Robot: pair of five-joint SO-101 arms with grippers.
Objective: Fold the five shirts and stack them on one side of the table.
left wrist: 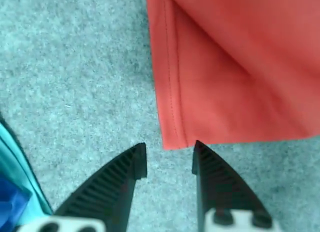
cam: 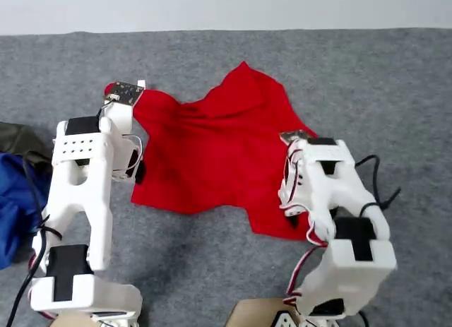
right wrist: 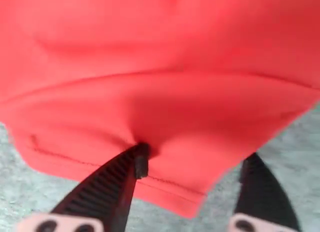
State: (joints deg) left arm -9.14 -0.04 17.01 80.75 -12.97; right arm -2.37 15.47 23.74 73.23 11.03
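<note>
While the red shirt (cam: pixel 212 154) lies unfolded on the tabletop (cam: pixel 395 80), with the left gripper (left wrist: pixel 169 151) and right gripper (right wrist: pixel 197 157) holding their fingers spread at its hem, the other shirts (cam: pixel 13 200) seemingly sit bunched, nothing stacked.

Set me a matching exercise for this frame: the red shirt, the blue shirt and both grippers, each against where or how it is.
Things:
1. red shirt
2. blue shirt
3. left gripper
4. right gripper

Places or states:
A. open over bare grey table, just off a shirt corner
B. spread out in the middle of the table
C. open, one finger against red cloth at its hem
D. bunched at the table's edge

Pairs: 1-B, 2-D, 3-A, 4-C
</note>
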